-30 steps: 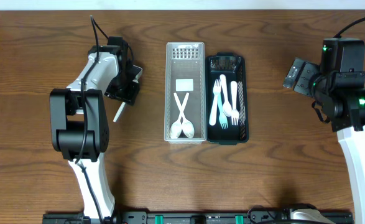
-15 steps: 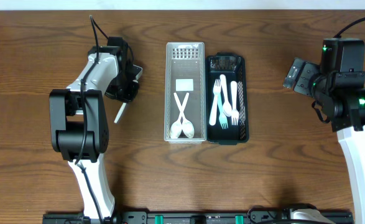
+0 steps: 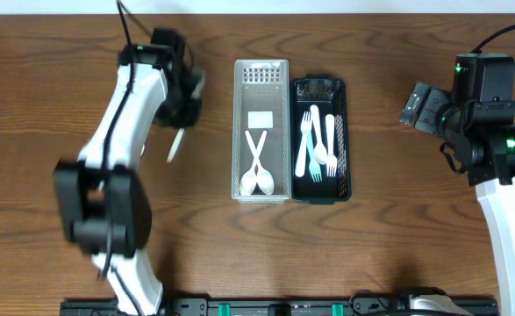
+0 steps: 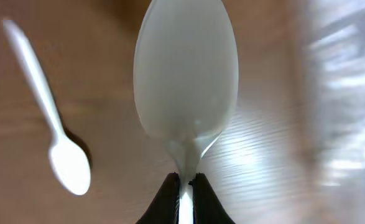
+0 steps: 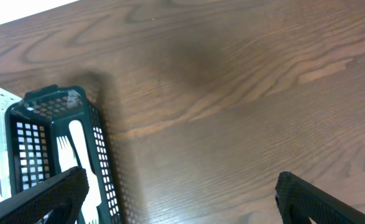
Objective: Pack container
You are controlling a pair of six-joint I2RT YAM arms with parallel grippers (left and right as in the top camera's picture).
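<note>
My left gripper is shut on the neck of a white plastic spoon, whose bowl sticks out ahead of the fingers above the wood. A second white spoon lies on the table to its left. In the overhead view the left gripper hangs left of the white basket, and a thin white spoon part shows just below it. Two spoons lie in that basket. The dark green basket beside it holds forks. My right gripper is open over bare wood at the far right.
The two baskets stand side by side mid-table, touching. From the right wrist, the dark green basket sits at the left edge. The right arm base fills the right side.
The left jaws closed on the spoon, and the left arm rose and swung slightly toward the far edge with it. The right arm stayed still.
</note>
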